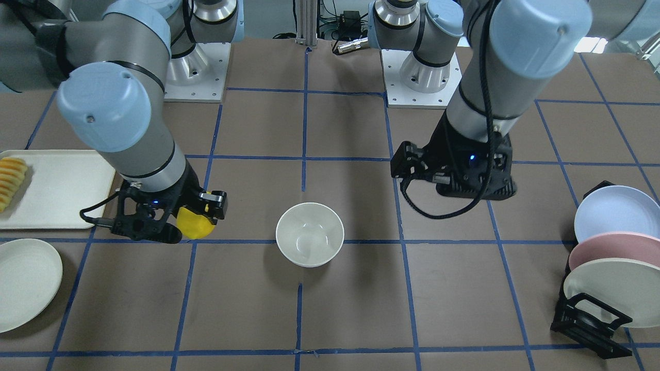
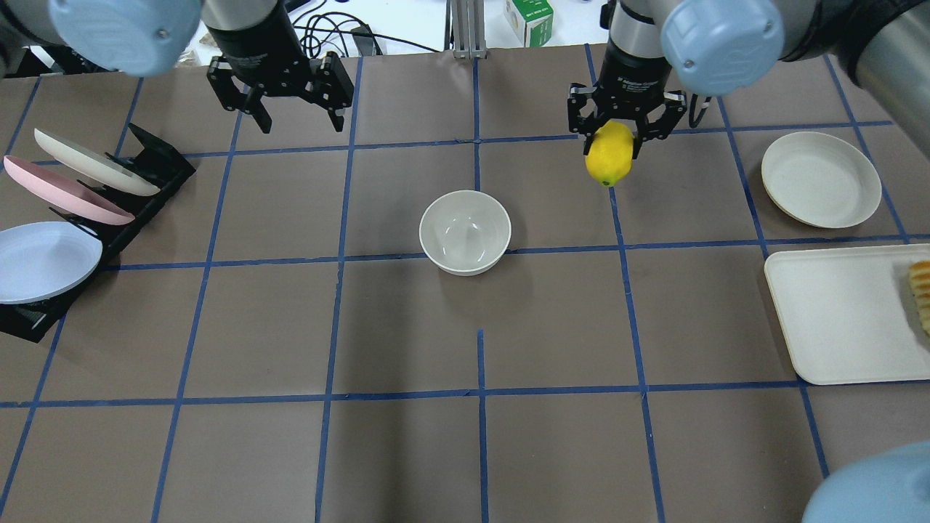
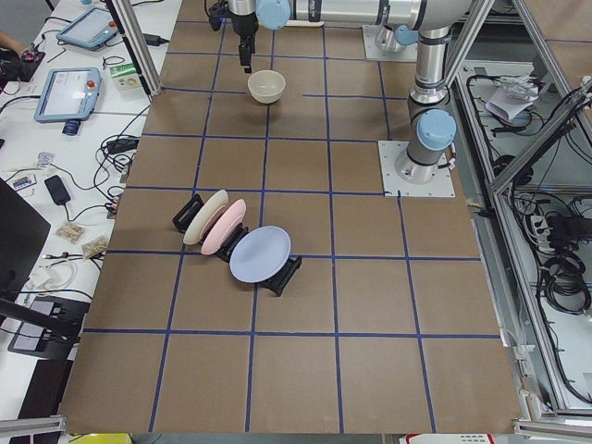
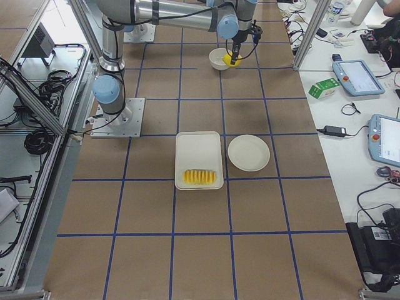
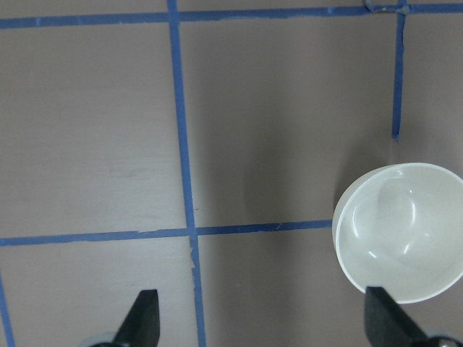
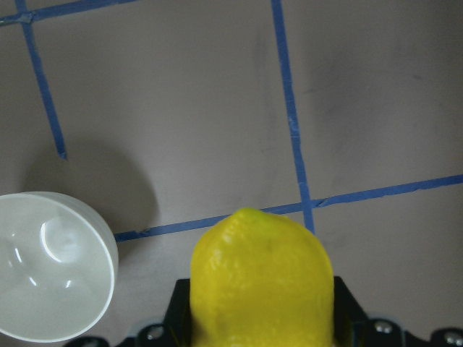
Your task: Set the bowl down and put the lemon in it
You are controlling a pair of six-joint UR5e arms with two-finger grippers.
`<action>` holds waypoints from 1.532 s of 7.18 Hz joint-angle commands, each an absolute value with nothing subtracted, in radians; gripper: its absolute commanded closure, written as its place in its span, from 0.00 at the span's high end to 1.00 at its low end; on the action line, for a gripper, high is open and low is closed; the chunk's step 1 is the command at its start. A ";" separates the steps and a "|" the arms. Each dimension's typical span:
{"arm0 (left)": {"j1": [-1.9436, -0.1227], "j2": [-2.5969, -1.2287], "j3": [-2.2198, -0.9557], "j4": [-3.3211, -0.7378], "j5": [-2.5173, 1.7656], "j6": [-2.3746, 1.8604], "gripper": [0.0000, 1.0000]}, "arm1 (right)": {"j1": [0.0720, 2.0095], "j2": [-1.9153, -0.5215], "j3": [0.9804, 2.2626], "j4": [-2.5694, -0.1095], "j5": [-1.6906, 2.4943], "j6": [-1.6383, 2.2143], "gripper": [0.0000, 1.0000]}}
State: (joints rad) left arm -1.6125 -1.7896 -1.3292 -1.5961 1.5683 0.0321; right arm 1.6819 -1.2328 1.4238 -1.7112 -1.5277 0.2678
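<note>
- left gripper point(image 2: 300, 116): fingers apart, empty, above the table, left of the bowl.
- bowl point(image 2: 465, 232): upright, empty, mid-table, between both grippers.
- right gripper point(image 2: 612, 145): clamped on lemon point(image 2: 609, 163), held in the air with its long axis pointing down; bowl lies to its left, slightly nearer the robot, apart.

bowl point(image 2: 465, 232) mouth open above | bare table point(image 2: 552, 218) between bowl and right hand point(image 2: 612, 145) | left hand point(image 2: 301, 125) well apart

No words or numbers can be read. The right gripper point(image 2: 610, 149) has tiny white print on its black body, too blurry. The green box point(image 2: 529, 20) past the worktop's point(image 2: 407, 327) far edge shows unreadable marks.
</note>
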 commanded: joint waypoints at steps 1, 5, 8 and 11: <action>-1.510 -1.723 -1.342 -1.666 1.560 0.138 1.00 | 1.767 -1.171 1.425 -1.793 -1.479 0.360 0.00; -1.511 -1.588 -1.475 -1.655 1.566 0.133 0.99 | 1.922 -1.069 1.431 -1.925 -1.480 0.362 0.00; -1.511 -1.598 -1.476 -1.652 1.565 0.129 1.00 | 1.925 -1.026 1.521 -2.069 -1.480 0.348 0.00; -1.511 -1.589 -1.479 -1.652 1.565 0.129 1.00 | 1.925 -0.996 1.526 -2.100 -1.479 0.350 0.00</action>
State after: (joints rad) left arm -1.5110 -1.5929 -1.4772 -1.6521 1.5647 0.1290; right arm 1.9251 -1.0094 1.5248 -2.0928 -1.4792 0.3489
